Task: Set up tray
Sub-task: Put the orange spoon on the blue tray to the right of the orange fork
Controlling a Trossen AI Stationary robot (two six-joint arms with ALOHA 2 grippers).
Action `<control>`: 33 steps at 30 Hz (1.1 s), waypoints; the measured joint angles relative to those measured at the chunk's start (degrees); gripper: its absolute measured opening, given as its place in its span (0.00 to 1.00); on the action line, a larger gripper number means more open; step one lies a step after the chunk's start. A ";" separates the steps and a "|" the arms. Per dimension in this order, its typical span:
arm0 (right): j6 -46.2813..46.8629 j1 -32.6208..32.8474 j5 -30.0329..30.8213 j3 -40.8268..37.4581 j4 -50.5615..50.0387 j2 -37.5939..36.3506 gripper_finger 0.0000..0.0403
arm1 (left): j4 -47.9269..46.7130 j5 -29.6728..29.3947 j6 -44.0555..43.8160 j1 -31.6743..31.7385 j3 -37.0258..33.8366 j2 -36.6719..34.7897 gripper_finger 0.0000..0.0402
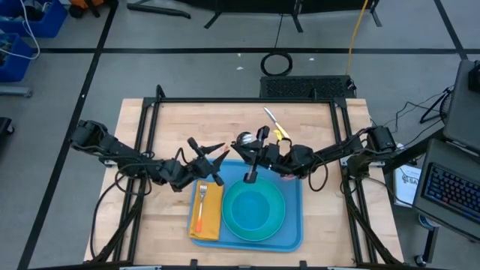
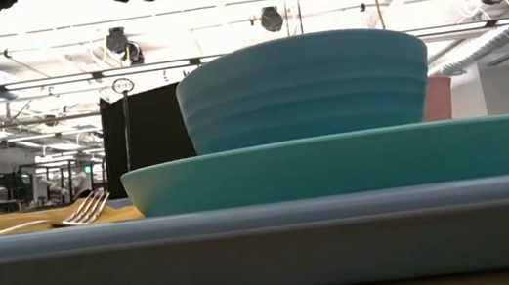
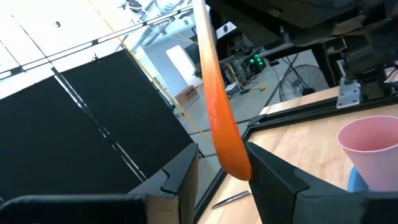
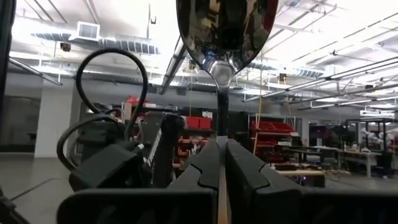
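One light-blue tray (image 1: 292,232) lies at the near edge of the wooden surface (image 1: 337,195), roughly centred between the two arms. On it sit one round turquoise plate (image 1: 234,219) carrying one turquoise bowl (image 1: 255,206), and to their left one yellow-orange napkin (image 1: 212,217) with one fork (image 1: 201,204) lying along it. From table height the bowl (image 2: 302,87) rises above the plate (image 2: 356,164), and the fork's tines (image 2: 86,209) rest on the napkin.

Just past the tray's far edge, the left hand (image 1: 210,161) is part open, with one orange utensil handle (image 3: 221,118) between its fingers (image 3: 273,180). The right hand (image 1: 255,159) is pressed together on one spoon (image 4: 226,28), its shiny bowl standing up beyond the fingers (image 4: 242,168).

Farther back, one pink cup (image 3: 373,146) stands on the tray, and one yellow-handled knife (image 1: 274,124) lies near the far side of the surface.
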 joint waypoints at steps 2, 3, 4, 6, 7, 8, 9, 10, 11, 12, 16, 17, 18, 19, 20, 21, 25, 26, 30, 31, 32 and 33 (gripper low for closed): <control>0.76 -0.02 0.00 -0.01 -0.19 0.12 0.00 | 0.00 -0.56 -0.37 0.02 0.00 0.00 0.33; 1.45 -0.04 0.02 -0.01 -0.18 0.26 0.00 | -0.01 -0.96 -0.64 0.02 0.00 0.00 0.33; 1.87 -0.04 0.00 -0.01 -0.12 0.48 0.00 | -0.03 -1.24 -0.87 0.02 0.00 0.00 0.33; 1.80 -0.02 0.00 -0.01 -0.12 1.16 0.00 | -0.04 -1.31 -0.86 0.02 0.00 0.00 0.33; 1.70 -0.01 0.06 -0.01 -0.14 1.42 0.00 | -0.04 -1.31 -0.77 0.02 0.00 0.00 0.33; 1.72 0.00 0.22 -0.01 -0.39 1.52 0.00 | -0.04 -1.31 -0.68 0.02 0.00 0.00 0.33; 1.84 -0.02 0.20 -0.01 -0.44 1.67 0.00 | -0.06 -1.31 -0.68 0.02 0.00 0.00 0.33; 1.89 -0.02 0.07 -0.01 -0.18 1.87 0.00 | -0.02 -1.33 -0.81 0.02 0.00 0.00 0.33; 1.77 -0.02 0.07 -0.01 0.13 2.00 0.00 | 0.00 -1.37 -0.89 0.02 0.00 0.00 0.33; 1.44 0.00 0.04 -0.01 0.19 2.08 0.00 | -0.02 -1.37 -0.92 0.02 0.00 0.00 0.33; 1.37 0.09 0.06 -0.01 0.21 2.12 0.00 | -0.24 -1.37 -0.76 0.02 0.00 0.00 0.29; 1.21 0.09 0.15 -0.01 0.20 2.12 0.00 | -0.46 -1.36 -0.81 0.02 0.00 0.00 0.26; 1.17 0.09 0.27 -0.01 0.18 2.12 0.00 | -0.67 -1.36 -0.83 0.02 0.00 0.00 0.23; 1.23 0.09 0.26 -0.01 0.14 2.12 0.00 | -0.86 -1.37 -0.83 0.02 0.00 0.00 0.19; 1.30 0.09 0.24 -0.01 -0.12 2.12 0.00 | -0.94 -1.66 -0.85 0.00 0.00 0.00 0.14; 1.30 0.09 0.26 -0.01 -0.26 2.12 0.00 | -1.15 -1.81 -0.94 -0.06 0.00 -0.04 0.09; 1.30 0.17 0.04 -0.10 -1.21 2.02 0.00 | -1.33 -2.40 -1.74 -0.40 0.00 -0.13 0.03; 1.33 0.17 0.02 -0.10 -1.59 1.98 0.00 | -1.35 -2.39 -1.80 -0.42 0.00 -0.13 0.03; 1.26 0.17 -0.09 -0.08 -2.66 1.95 0.01 | -1.60 -2.42 -1.88 -0.44 -0.02 -0.13 0.02; 1.22 0.19 -0.19 -0.08 -2.80 1.95 0.01 | -1.64 -2.39 -1.87 -0.50 -0.02 -0.11 0.02; 1.18 0.29 -0.26 -0.08 -2.84 1.95 0.02 | -1.68 -2.23 -1.84 -0.55 -0.02 -0.11 0.01; 1.18 0.43 -0.28 -0.08 -2.93 1.95 0.03 | -1.70 -1.99 -1.73 -0.63 -0.02 -0.11 0.01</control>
